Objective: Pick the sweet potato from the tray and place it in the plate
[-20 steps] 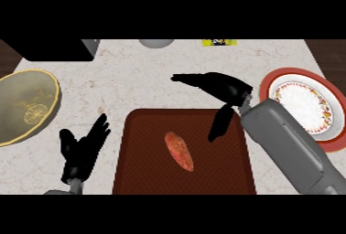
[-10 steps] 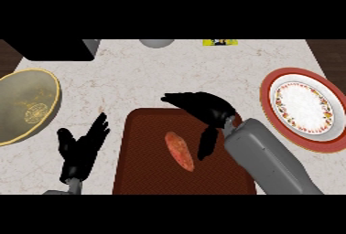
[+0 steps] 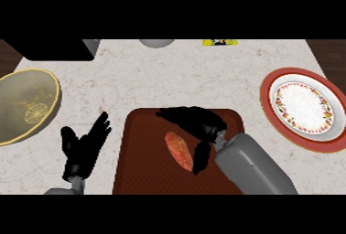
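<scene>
Orange-red, the sweet potato (image 3: 178, 150) lies mid-tray (image 3: 138, 173), untouched. My right hand (image 3: 197, 124) arches over it from two o'clock, fingers spread, thumb hanging at its three o'clock side, grasping nothing. Risk as I judge it: closing off-centre could roll it away. The plate (image 3: 305, 109) waits at three o'clock. My left hand (image 3: 82, 148) rests slack at nine.

The right hand (image 3: 197, 124) covers the upper right part of the tray (image 3: 142, 155), whose lower edge is cut off at 6 o'clock. At 12 o'clock a grey round object (image 3: 157, 43) and a yellow item (image 3: 220, 42) are cropped and too small to identify. At 9 o'clock the bowl (image 3: 24, 106) runs past the edge, and at 11 o'clock a black object (image 3: 59, 49) is cropped.
</scene>
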Robot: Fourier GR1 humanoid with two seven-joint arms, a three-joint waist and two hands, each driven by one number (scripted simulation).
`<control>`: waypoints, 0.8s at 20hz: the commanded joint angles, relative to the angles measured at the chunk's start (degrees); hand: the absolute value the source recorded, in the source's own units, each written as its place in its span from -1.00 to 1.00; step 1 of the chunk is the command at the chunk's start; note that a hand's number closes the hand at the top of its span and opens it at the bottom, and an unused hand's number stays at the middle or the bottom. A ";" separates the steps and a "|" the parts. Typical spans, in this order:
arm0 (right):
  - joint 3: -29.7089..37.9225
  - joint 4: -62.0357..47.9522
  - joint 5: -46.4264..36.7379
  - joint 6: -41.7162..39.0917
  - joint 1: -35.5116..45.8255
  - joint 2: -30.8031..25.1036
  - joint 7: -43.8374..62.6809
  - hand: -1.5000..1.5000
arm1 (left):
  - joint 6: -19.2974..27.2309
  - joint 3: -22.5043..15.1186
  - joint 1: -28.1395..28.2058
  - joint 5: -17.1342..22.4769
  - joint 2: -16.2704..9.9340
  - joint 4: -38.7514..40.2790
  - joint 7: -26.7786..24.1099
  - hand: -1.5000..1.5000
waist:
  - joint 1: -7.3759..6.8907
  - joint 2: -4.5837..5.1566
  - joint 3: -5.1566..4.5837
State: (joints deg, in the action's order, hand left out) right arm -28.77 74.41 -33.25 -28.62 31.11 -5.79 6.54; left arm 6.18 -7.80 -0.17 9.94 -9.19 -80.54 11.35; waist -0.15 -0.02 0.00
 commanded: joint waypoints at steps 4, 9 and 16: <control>-2.82 -1.81 -9.39 4.14 -2.06 5.22 2.65 -1.00 | -2.06 1.85 2.08 0.30 -1.21 -3.34 1.86 0.00 | -0.20 0.00 0.00; -3.13 -1.75 -11.55 3.03 -1.91 5.62 4.06 -1.00 | -2.10 2.05 -0.47 -1.71 1.30 1.42 -1.14 0.00 | -0.04 0.03 -0.01; -1.53 -6.96 -16.11 2.63 -3.45 5.74 -2.01 -1.00 | 0.15 0.71 -0.05 -3.89 3.51 -3.27 4.79 0.00 | -0.08 -0.02 0.01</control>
State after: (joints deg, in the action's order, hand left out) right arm -30.04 67.92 -46.91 -24.79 28.90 -0.85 5.00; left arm 5.60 -6.60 -1.03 6.93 -6.22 -80.54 13.14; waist -0.24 0.02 0.00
